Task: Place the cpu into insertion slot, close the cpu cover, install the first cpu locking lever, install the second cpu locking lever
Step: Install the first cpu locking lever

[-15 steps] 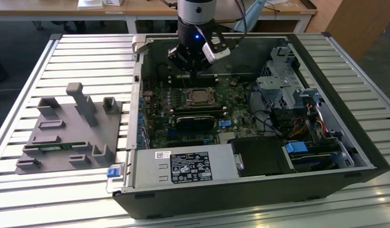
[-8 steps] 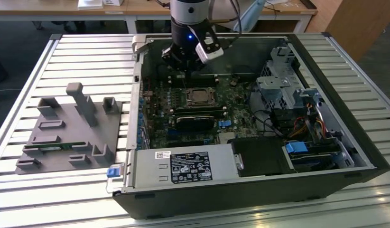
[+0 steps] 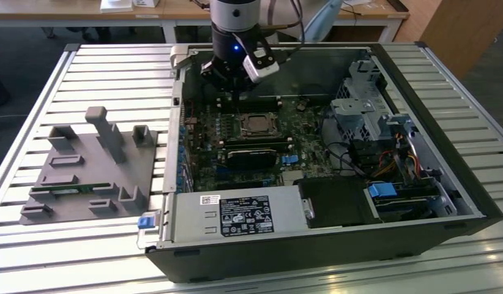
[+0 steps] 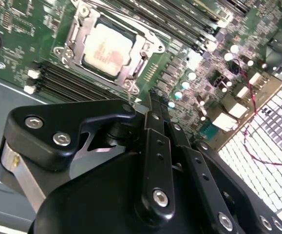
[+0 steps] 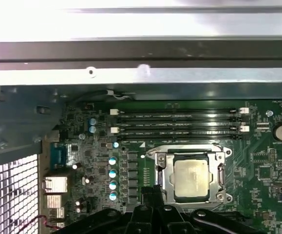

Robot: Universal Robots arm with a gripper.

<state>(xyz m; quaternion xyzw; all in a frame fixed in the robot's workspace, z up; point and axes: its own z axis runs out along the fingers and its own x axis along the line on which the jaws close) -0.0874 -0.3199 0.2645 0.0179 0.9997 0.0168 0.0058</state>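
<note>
The cpu (image 5: pixel 191 178) (image 4: pixel 106 48) (image 3: pixel 256 124) lies flat in the insertion slot (image 5: pixel 158 157) of the green board, its pale metal top showing. The cpu cover (image 5: pixel 189 152) (image 4: pixel 131 66), a silvery frame, is down around it. Thin metal levers run along the frame's sides; whether they are latched I cannot tell. My gripper (image 4: pixel 153 95) (image 5: pixel 153 189) (image 3: pixel 232 97) hovers over the board just beside the slot. Its black fingers are shut together with nothing between them.
Long black memory slots (image 5: pixel 179 124) lie beside the socket. The case's metal wall (image 5: pixel 131 48) is close behind. In the exterior view a power supply (image 3: pixel 235 214), a drive cage (image 3: pixel 358 110) and cables (image 3: pixel 382 160) crowd the case. A grey fixture (image 3: pixel 88 165) sits on the slatted table.
</note>
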